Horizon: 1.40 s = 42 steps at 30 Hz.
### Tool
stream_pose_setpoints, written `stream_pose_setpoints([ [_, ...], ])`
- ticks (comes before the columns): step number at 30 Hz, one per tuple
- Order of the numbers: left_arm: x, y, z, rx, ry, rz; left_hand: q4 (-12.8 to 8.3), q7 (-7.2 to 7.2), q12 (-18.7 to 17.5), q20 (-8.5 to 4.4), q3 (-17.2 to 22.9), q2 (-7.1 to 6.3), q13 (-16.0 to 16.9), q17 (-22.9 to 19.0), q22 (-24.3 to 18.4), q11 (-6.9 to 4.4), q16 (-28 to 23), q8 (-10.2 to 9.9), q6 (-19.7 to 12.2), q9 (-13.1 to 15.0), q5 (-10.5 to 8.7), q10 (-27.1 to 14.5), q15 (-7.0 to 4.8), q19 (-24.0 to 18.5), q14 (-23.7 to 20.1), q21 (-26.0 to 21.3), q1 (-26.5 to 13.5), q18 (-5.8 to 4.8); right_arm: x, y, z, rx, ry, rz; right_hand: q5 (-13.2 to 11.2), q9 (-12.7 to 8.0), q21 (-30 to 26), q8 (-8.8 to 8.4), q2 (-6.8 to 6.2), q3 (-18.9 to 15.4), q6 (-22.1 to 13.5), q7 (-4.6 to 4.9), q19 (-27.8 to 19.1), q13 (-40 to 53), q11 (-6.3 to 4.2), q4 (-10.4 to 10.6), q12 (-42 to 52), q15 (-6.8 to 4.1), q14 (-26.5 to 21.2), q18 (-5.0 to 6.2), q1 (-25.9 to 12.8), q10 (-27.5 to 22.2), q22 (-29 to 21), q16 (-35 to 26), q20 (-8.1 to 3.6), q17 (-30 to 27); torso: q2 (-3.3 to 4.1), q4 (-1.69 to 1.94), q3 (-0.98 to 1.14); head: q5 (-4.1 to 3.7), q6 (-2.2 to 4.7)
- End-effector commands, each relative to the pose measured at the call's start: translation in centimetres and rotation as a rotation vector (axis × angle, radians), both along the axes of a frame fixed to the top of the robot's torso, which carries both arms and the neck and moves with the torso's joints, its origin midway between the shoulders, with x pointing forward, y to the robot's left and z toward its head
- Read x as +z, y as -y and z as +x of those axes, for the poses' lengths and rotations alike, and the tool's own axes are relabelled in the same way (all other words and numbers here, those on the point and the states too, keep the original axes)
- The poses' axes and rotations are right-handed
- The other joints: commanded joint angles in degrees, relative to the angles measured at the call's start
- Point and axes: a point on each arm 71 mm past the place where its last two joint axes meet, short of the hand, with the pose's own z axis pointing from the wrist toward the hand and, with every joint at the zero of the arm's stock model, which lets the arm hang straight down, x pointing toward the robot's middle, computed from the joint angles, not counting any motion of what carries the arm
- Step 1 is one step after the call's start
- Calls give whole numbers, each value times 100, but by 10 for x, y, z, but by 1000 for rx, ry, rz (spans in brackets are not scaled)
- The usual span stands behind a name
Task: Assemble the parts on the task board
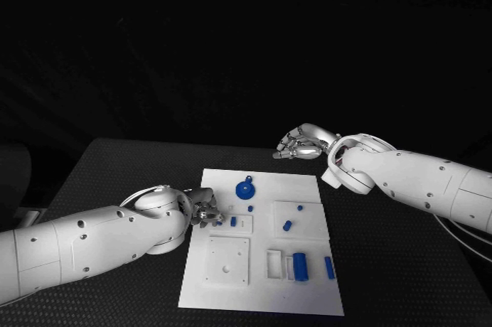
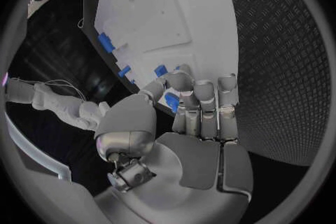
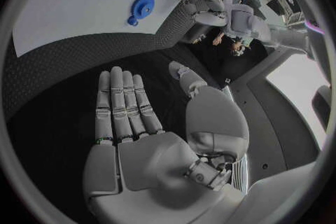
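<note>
The white task board (image 1: 308, 192) lies in the middle of the black desk (image 1: 123, 170). Left hand (image 1: 201, 206) sits at the board's left edge, fingers (image 2: 203, 103) curled together and pinching a small blue part (image 2: 171, 102) between thumb and fingers; the left wrist view shows the piece held against the fingertips just above the board surface. Right hand (image 1: 299, 143) hovers off the board, beyond its far right corner, over bare desk; in the right wrist view its fingers (image 3: 122, 103) lie straight and side by side, thumb apart, holding nothing. On the board: a blue round part with a lug (image 1: 246, 190) near the far edge; a small blue peg (image 1: 250, 208) and another blue piece (image 1: 232, 221) just beside the left hand; two small blue pieces (image 1: 288, 226) near the board's centre-right; a larger blue block (image 1: 299, 266) standing in a recess near the front edge, with a slim blue bar (image 1: 329, 267) just to its right. A square white plate with holes (image 1: 227, 259) occupies the board's near left area.
</note>
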Motion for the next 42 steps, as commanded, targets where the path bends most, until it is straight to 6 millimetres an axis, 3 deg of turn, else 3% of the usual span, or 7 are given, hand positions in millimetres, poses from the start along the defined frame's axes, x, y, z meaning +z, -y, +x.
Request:
stream_pose_setpoints([
  [1, -5, 0, -3, -15, -24, 27, 7, -324, 26, -760, 35, 29, 6, 9, 121, -34, 41, 23, 355, 4, 20, -9, -149, 41, 99, 31, 39, 58, 0, -1, -1, 11, -5, -1, 18, -5, -40, 20, 42, -22, -26, 2, 34, -9, 17, 1, 22, 17, -29, 39, 12, 19, 10, 39, 23, -6, 1, 1, -1, -3, 0],
  [16, -6, -3, -3, -12, -30, 34, -30, -326, 39, -764, 48, 40, 15, 11, 121, -36, 51, 38, 350, 10, 48, -16, -149, 33, 97, 42, 60, 58, -1, -1, -1, 12, -6, -1, 17, -8, -44, 20, 41, -23, -27, 2, 35, -12, 18, 1, 24, 17, -30, 39, 11, 18, 13, 39, 23, -9, 0, 6, -6, -7, -2],
  [42, -12, 3, -4, -44, -95, 96, -47, -323, 47, -763, 42, 37, 21, 9, 120, -31, 54, 47, 336, 13, 36, -25, -143, 23, 87, 53, 54, 52, -1, -2, -1, 16, -6, 0, 17, -12, -51, 21, 42, -23, -27, 2, 37, -15, 18, 2, 27, 18, -31, 39, 11, 17, 18, 42, 23, -12, 2, -2, 5, -1, -15],
])
